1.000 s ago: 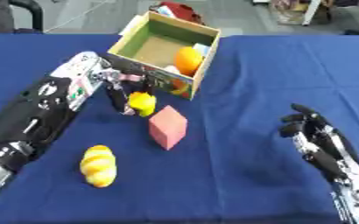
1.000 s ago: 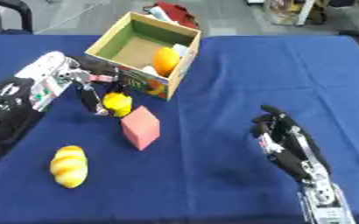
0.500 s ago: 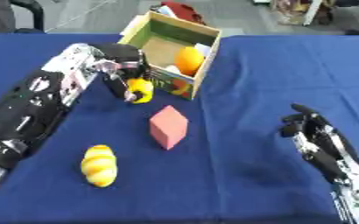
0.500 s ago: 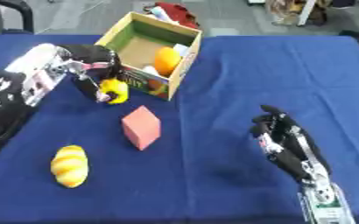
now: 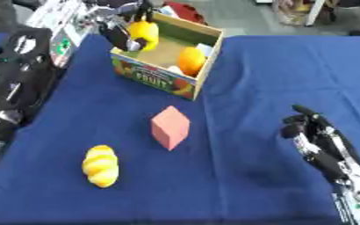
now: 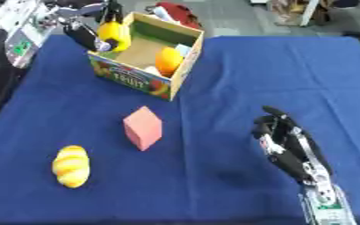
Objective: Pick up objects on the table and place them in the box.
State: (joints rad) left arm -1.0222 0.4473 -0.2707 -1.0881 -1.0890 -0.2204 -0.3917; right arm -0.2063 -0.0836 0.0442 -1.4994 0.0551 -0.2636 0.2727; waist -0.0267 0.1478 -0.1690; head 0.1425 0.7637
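**Yellow toy held over the box's near-left corner**

The left hand point(image 5: 118, 26) has its fingers curled around a small yellow toy point(image 5: 144, 30). The toy is up in the air, not on the table. It hangs right at the left wall of the box point(image 5: 156, 81), about over the rim. The open inside of the box lies to the right of the toy and a bit farther away. So I think the hand needs to go a little more to the right before it lets go, or the toy could hit the rim and fall outside.

An orange ball point(image 5: 191, 61) is already in the box, by the right wall. The bare bottom on the left side looks like the best spot for the toy.

Two things wait on the blue table point(image 5: 260, 70). A pink block point(image 5: 170, 127) sits in the middle, in front of the box. A yellow bread-shaped toy point(image 5: 100, 165) lies nearer, to the left, with its long side pointing away from the robot. Both are closer to the left arm.

The right hand point(image 6: 287, 143) hovers above the table on the right, fingers relaxed, holding nothing.
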